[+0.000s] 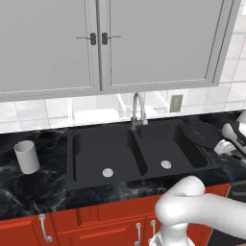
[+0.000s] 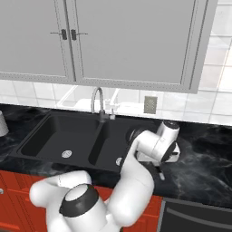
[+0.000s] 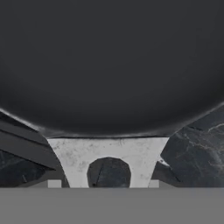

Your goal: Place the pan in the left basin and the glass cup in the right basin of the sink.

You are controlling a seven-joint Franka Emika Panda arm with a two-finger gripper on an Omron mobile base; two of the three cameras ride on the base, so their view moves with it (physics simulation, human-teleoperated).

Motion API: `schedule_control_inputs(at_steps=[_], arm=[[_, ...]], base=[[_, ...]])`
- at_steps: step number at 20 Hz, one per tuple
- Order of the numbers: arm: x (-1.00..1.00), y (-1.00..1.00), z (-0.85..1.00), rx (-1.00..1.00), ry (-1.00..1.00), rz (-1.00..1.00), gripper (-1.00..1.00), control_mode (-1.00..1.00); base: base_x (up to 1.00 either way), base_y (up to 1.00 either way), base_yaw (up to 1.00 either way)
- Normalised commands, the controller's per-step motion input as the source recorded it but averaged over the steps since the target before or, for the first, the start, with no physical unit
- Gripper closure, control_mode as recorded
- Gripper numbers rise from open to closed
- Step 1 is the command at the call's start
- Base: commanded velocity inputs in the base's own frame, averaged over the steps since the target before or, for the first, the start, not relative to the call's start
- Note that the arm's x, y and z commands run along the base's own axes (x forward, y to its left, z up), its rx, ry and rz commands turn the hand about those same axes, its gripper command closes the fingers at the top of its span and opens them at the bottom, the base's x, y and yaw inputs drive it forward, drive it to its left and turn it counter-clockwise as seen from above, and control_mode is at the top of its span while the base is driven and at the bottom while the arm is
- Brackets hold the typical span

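Pan (image 1: 201, 133) on tabletop (image 1: 43, 185) right of sink: rigid, heavyish; grab handle or rim. Claw state: can't tell.

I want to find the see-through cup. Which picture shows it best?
The left base view: the glass cup stands whole and upright on the dark counter, left of the sink. The right base view catches just a sliver of it at the left edge. The hand view looks at the pan instead.
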Motion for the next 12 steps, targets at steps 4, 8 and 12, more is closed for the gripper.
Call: schedule_control_inputs(at_steps=[4,8,12], arm=[[-0.48,0.34,0.88,0.0,-0.03,0.08,1.0,-1.0],[-0.29,0.32,0.64,0.0,-0.01,0.07,1.0,-1.0],[-0.25,0.33,0.37,0.0,0.0,0.08,1.0,-1.0]], base=[[0.0,0.0,0.0],[0.0,0.0,0.0],[0.0,0.0,0.0]])
